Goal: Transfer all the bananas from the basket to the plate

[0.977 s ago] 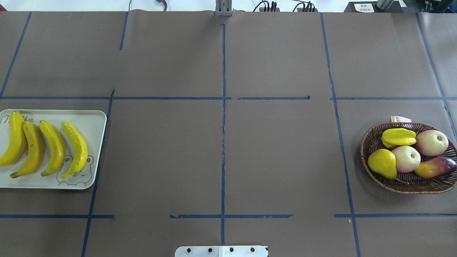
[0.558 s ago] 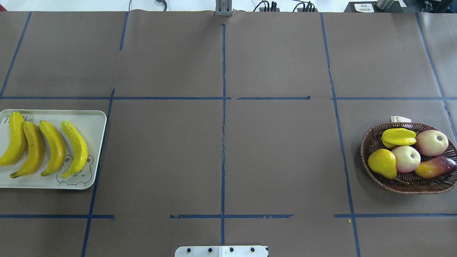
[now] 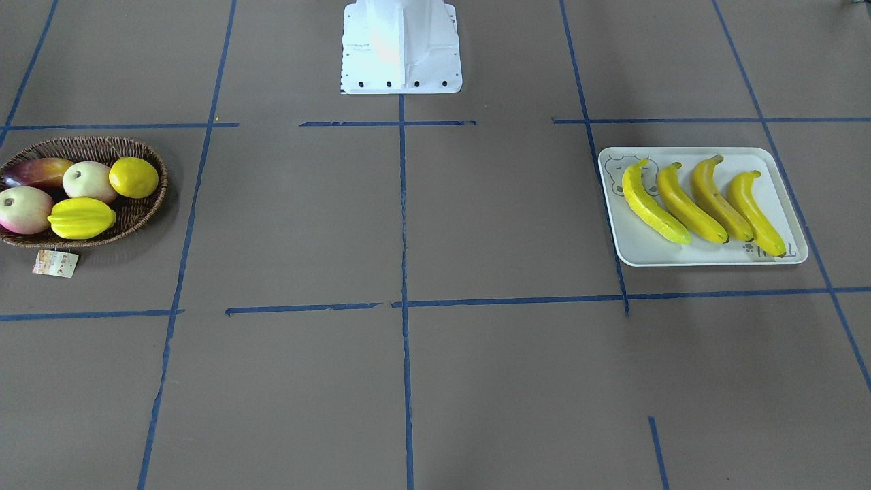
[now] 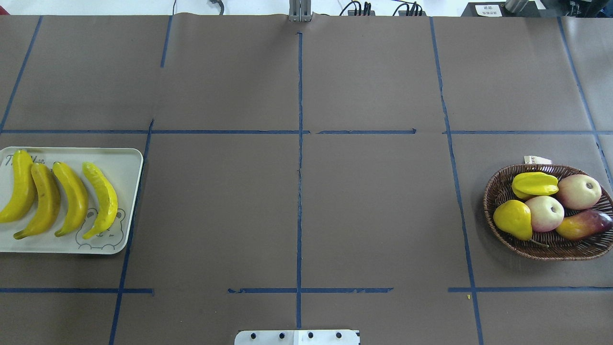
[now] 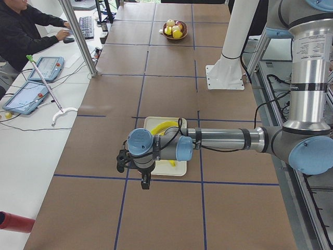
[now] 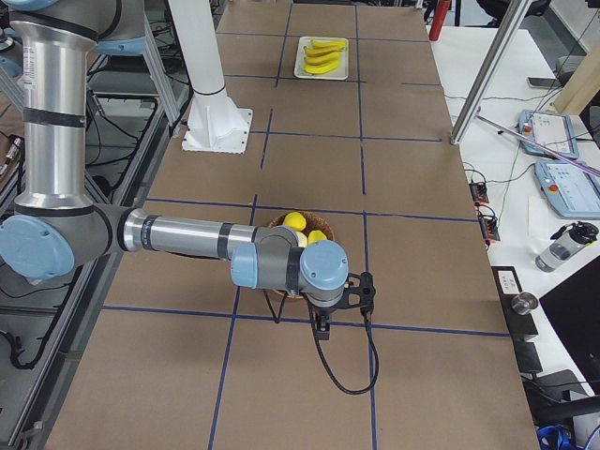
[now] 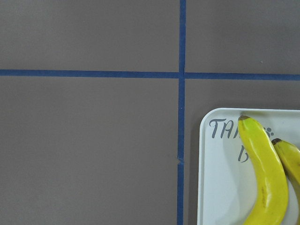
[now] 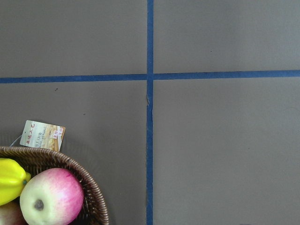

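Several long yellow bananas lie side by side on the pale rectangular plate at the table's left; they also show in the front view. The brown wicker basket at the right holds no banana. My left gripper hangs over the table just beyond the plate's end. My right gripper hangs just beyond the basket. Both show only in the side views, so I cannot tell whether they are open or shut. The left wrist view shows the plate's corner and a banana.
The basket holds a starfruit, a yellow pear, two apples and a reddish mango. Its paper tag lies on the brown paper. The robot's white base stands mid-table. An operator sits at the side.
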Action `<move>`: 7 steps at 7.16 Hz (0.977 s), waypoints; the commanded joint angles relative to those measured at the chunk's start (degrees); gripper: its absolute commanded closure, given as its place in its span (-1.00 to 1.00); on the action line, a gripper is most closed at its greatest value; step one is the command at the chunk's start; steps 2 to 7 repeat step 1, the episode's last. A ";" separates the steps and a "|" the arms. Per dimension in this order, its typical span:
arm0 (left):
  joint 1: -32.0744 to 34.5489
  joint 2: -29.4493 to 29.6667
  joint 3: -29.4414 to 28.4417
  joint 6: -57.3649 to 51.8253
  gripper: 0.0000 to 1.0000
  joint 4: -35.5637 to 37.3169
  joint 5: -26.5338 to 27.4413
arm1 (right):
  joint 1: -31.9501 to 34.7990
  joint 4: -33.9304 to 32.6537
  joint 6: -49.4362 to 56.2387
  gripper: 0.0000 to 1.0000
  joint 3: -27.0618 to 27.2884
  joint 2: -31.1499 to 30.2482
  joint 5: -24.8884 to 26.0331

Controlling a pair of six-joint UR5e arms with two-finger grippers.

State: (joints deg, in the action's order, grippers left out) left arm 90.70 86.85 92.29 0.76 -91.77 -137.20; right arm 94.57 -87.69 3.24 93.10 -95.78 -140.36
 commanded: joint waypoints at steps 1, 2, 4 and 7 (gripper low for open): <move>0.00 0.07 -0.09 0.20 -0.99 -0.07 0.00 | 0.00 -0.02 0.01 -1.00 0.06 0.06 0.08; 0.00 0.07 -0.09 0.20 -0.99 -0.07 0.00 | 0.00 -0.02 0.01 -1.00 0.06 0.06 0.08; 0.00 0.07 -0.09 0.20 -0.99 -0.07 0.00 | 0.00 -0.02 0.01 -1.00 0.06 0.06 0.08; 0.00 0.07 -0.09 0.20 -0.99 -0.07 0.00 | 0.00 -0.02 0.01 -1.00 0.06 0.06 0.08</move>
